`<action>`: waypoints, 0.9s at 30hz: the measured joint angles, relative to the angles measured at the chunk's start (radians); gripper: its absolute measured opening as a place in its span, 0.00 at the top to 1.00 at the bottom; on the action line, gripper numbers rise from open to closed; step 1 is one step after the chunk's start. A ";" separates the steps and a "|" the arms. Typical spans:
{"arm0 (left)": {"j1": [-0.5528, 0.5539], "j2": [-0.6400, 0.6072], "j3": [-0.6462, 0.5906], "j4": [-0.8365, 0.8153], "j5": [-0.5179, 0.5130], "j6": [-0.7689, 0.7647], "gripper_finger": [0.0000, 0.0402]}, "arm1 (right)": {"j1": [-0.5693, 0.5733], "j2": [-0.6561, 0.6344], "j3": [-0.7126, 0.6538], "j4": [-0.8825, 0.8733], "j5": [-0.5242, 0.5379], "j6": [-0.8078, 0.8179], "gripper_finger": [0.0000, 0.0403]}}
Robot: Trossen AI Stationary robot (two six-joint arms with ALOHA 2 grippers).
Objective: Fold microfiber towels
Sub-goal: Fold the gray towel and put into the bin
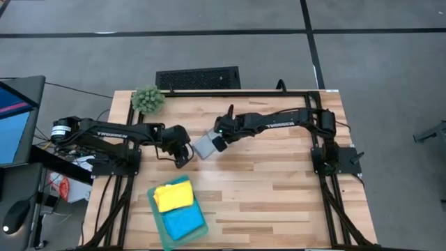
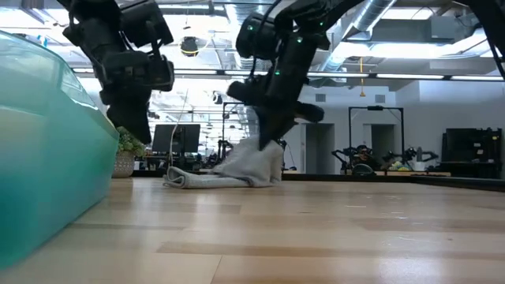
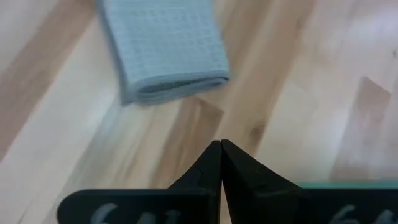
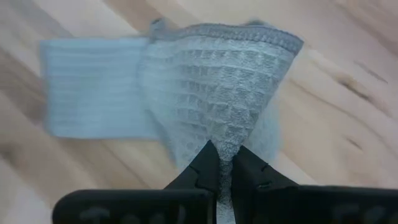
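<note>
While the right claw (image 4: 222,163) pinches one grey towel (image 1: 205,146) lying lengthwise toward the shut left claw (image 3: 221,163), we count two more stacked (image 1: 178,208).

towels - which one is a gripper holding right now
The grey towel mid-table: the right gripper pinches its lifted edge. The yellow towel and blue towel lie stacked, untouched, near the table's front edge.
</note>
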 joint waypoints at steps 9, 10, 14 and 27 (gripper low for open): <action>-0.011 0.000 0.000 0.056 -0.002 0.007 1.00 | -0.051 -0.028 0.000 -0.141 0.038 -0.011 0.91; -0.011 0.000 0.000 0.064 -0.002 0.007 1.00 | -0.058 -0.028 0.000 -0.142 0.039 -0.018 0.91; -0.011 0.000 0.000 0.069 0.005 0.007 1.00 | -0.087 -0.028 0.000 -0.142 0.036 -0.042 0.91; -0.011 0.000 0.000 0.061 -0.011 -0.058 1.00 | -0.127 -0.018 0.000 -0.149 0.039 -0.128 0.71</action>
